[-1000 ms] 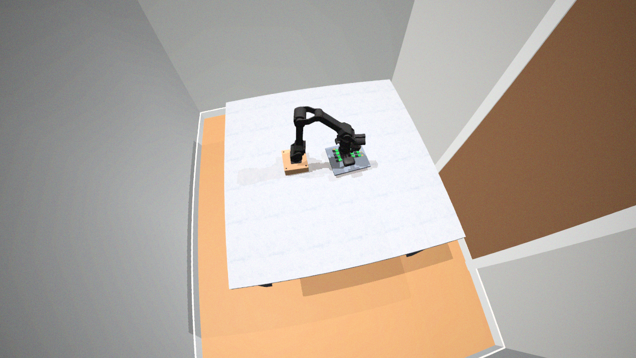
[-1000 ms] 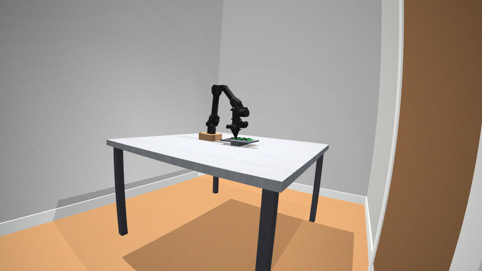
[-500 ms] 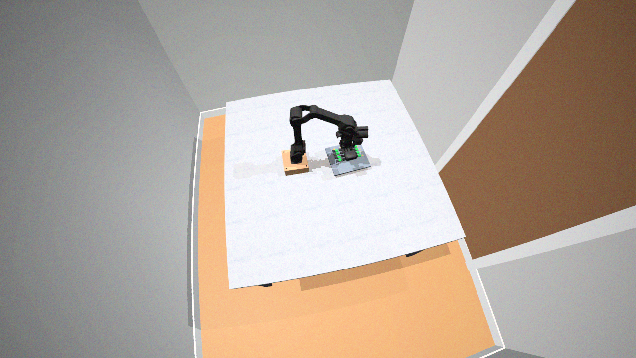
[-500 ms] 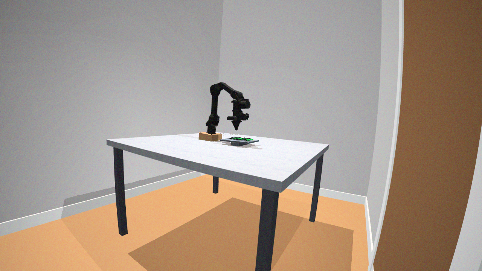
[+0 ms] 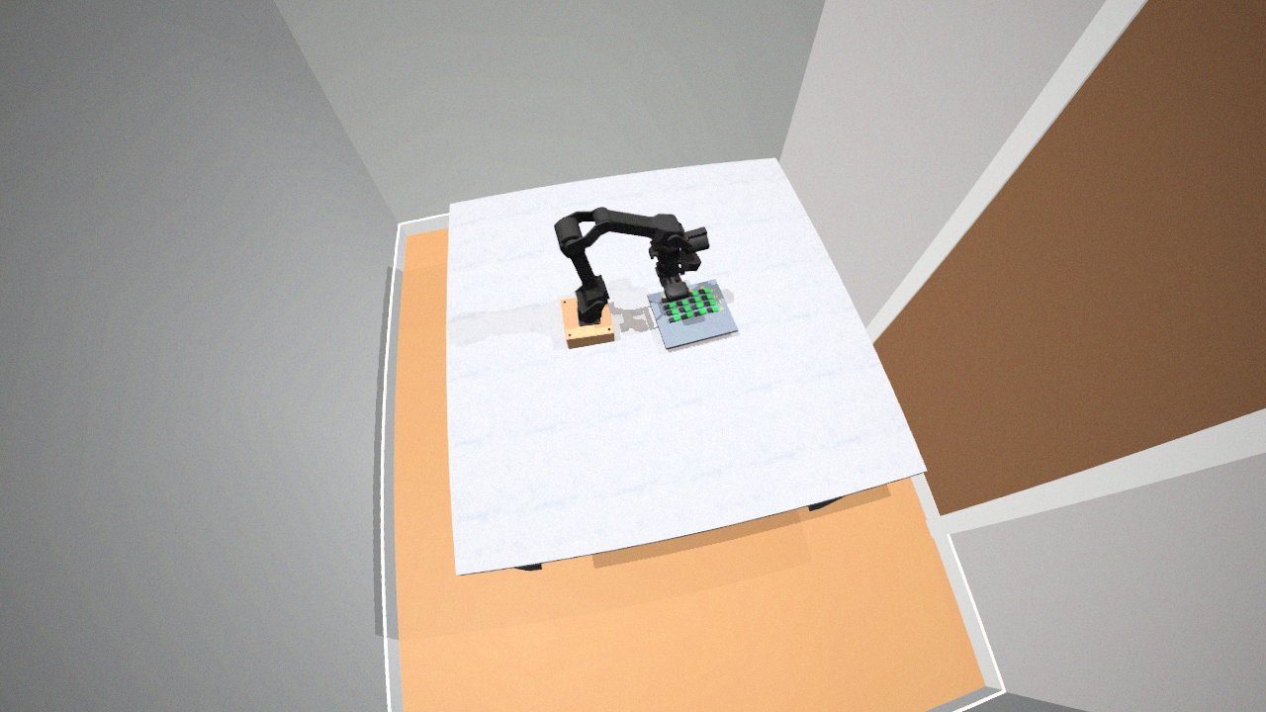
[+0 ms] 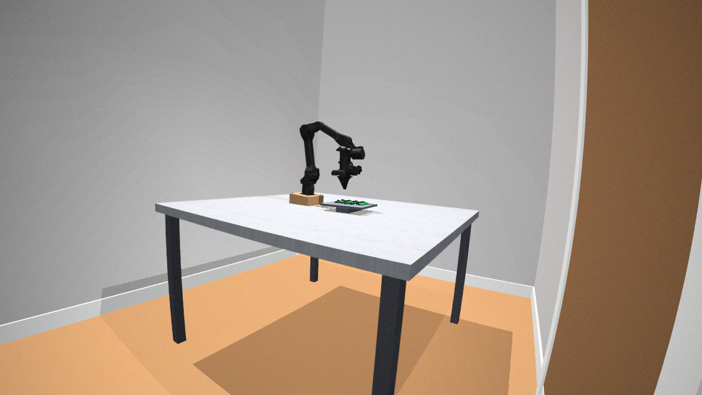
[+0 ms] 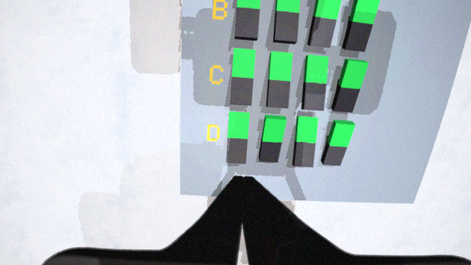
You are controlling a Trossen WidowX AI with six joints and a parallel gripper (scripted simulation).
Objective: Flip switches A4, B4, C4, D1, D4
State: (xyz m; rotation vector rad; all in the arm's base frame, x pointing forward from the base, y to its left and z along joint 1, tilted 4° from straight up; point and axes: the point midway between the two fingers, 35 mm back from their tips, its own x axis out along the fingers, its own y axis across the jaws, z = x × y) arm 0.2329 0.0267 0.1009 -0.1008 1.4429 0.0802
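The grey-blue panel [image 5: 694, 334] [image 6: 338, 206] [image 7: 405, 147] carries rows of green-and-black switches. My gripper [image 6: 344, 187] [image 7: 242, 185] is shut and empty. Its tips hang above the panel and show just below D1 and D2 in the wrist view. C4 [image 7: 355, 73], D4 [image 7: 341, 134] and D2 [image 7: 273, 129] show their far end faces, so their green ends look raised. D1 [image 7: 238, 126] and D3 [image 7: 307, 129] show no such face; their near ends look raised. The tilt of B4 [image 7: 364, 15] is unclear. Row A is out of the wrist view and too small elsewhere.
The arm stands on a wooden block [image 5: 590, 341] [image 6: 303, 198] beside the panel's near edge. Both are on the white table [image 5: 673, 442] [image 6: 313, 220]. Neighbouring switches stand close together. Arm shadows fall across the panel.
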